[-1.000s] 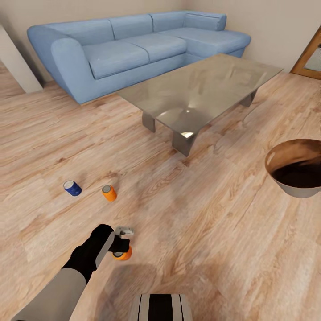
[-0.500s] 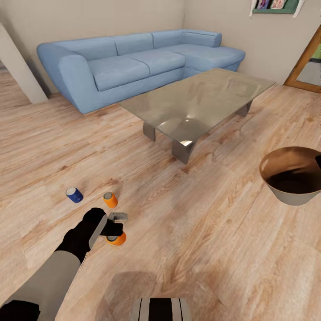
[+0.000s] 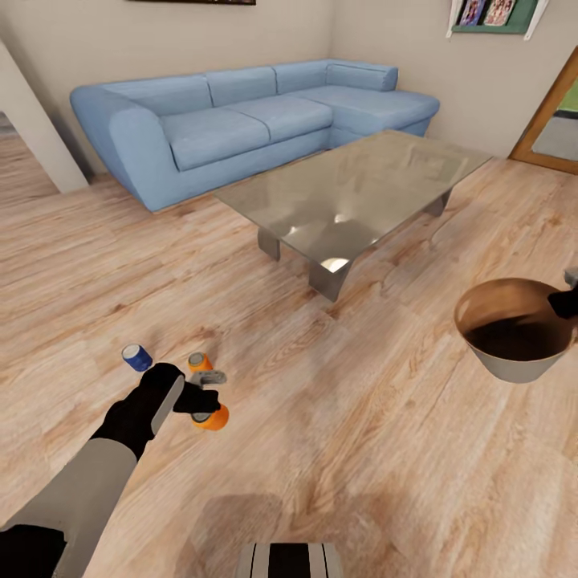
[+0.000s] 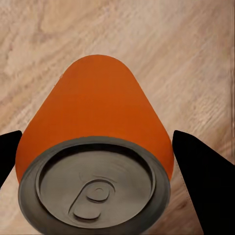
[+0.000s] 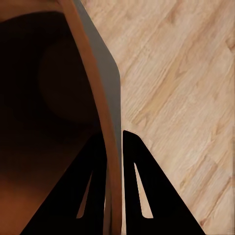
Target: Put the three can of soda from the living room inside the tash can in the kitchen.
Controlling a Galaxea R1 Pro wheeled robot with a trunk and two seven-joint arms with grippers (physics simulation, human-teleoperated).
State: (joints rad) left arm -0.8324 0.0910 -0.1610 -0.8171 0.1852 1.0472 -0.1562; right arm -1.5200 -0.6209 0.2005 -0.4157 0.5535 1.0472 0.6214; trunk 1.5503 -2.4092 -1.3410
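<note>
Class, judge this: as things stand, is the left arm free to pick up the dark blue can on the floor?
Probably not: the left gripper already holds an orange can between its fingers, though the blue can lies unobstructed nearby.

- The right gripper ran off the head view's edge, so its arm went unseen.
- The left gripper covered part of the held orange can.
- The trash can was cropped in the right wrist view.

Light wood plank floor: a blue can and an orange can stand at eight o'clock; coffee table and sofa toward twelve
</note>
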